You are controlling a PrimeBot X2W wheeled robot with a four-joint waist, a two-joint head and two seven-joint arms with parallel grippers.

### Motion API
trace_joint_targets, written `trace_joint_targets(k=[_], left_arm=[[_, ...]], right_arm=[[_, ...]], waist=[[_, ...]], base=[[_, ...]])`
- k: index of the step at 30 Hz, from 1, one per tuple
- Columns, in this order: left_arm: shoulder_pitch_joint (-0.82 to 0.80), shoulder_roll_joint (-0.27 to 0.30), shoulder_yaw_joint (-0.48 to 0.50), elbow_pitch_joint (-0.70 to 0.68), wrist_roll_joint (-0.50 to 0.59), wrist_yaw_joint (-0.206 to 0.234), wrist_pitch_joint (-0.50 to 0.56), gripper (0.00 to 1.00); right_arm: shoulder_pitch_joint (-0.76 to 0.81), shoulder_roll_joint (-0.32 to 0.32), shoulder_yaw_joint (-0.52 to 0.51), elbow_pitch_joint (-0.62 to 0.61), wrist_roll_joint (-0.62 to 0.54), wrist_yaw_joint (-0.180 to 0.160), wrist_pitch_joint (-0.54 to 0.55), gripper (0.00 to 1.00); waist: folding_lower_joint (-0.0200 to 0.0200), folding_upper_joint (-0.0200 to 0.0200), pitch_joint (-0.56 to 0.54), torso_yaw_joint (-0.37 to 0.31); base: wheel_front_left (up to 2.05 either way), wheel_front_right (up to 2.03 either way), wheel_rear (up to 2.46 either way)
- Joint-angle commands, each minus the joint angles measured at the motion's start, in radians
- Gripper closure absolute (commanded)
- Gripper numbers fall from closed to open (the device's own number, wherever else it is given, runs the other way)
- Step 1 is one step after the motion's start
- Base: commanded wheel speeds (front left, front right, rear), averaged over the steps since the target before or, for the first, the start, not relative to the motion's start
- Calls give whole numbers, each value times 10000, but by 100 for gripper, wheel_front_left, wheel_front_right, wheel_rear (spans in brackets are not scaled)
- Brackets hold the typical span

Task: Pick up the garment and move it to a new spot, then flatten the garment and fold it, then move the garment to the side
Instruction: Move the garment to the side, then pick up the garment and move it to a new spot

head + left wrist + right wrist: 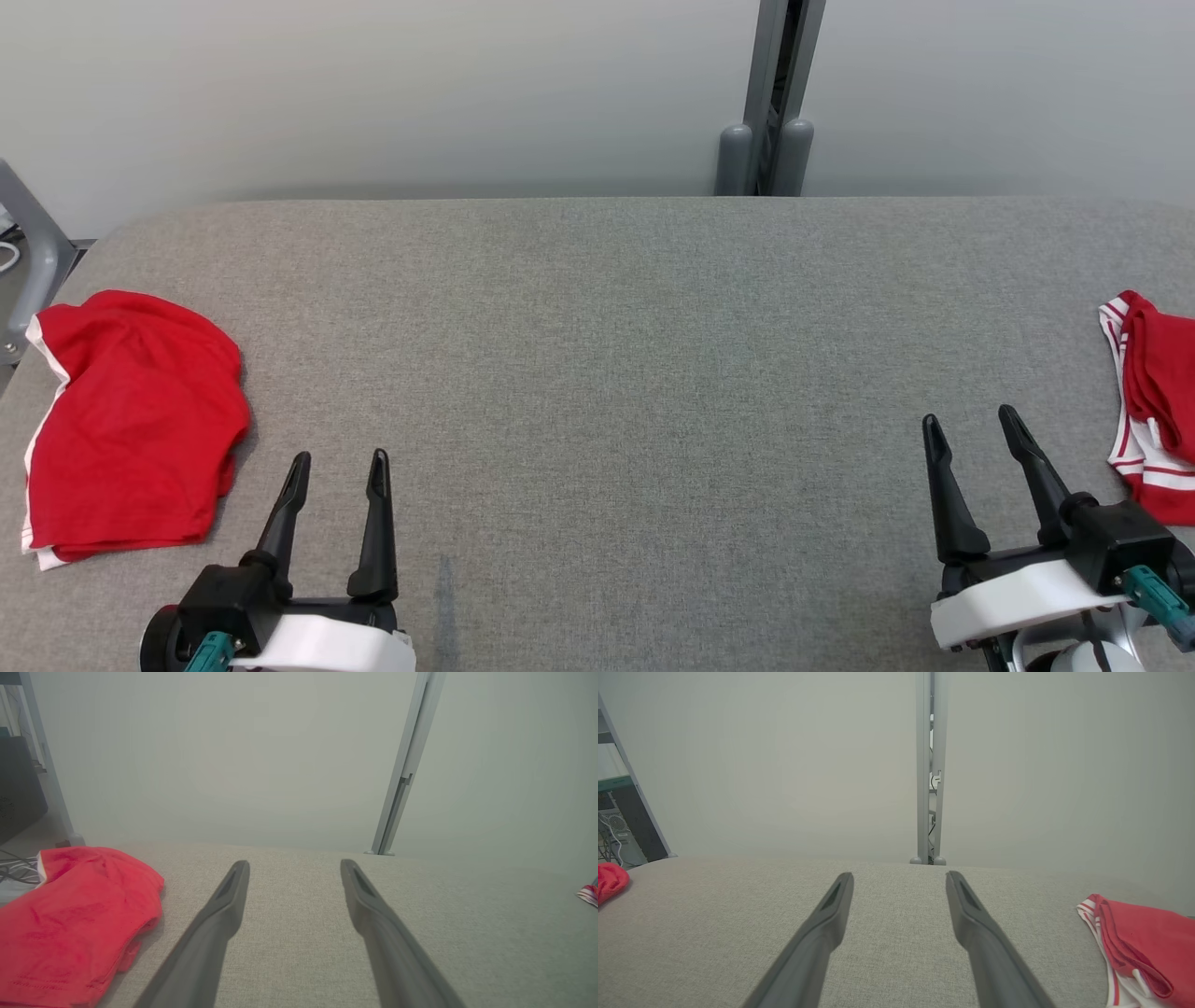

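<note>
Table – grey woven cloth top with rounded far corners, spans the head view. The middle is bare fabric. Wall behind it is pale and plain. Grey post stands upright against the wall past the far edge, right of centre.

Left garment – red with white trim along its outer edge, a loose rumpled heap on the table's left end. It is flat on the cloth and nothing grips it. In the left wrist view it sits lower left, beside the left finger but apart from it, with a strip of table between.

Right garment – red with white stripes, bunched at the table's right end and cut off by the frame edge. It lies on the cloth, unheld. In the right wrist view it sits lower right, clear of that arm's fingers.

Left gripper is at lower left, near the left garment and not touching it. Its jaws are spread wide with nothing between them but table. Fingers point away from the robot, towards the wall.

Right gripper is at lower right, just beside the right garment with a gap. Its jaws are spread wide too and hold nothing. The tips hang above the cloth.

Cables show off the table's left end, small and tangled.
</note>
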Motion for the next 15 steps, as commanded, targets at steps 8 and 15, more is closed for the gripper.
trace_joint_targets(k=[8,15], left_arm=[[-92,35,-12,31,-54,7,4,0],[-183,34,-12,59,-32,-61,4,0]], right_arm=[[107,34,-28,-65,45,-2,-67,0],[146,53,-121,-93,10,-1,-67,0]], waist=[[-1,-1,37,-20],[-1,-1,100,-30]], base=[[0,0,0],[0,0,0]])
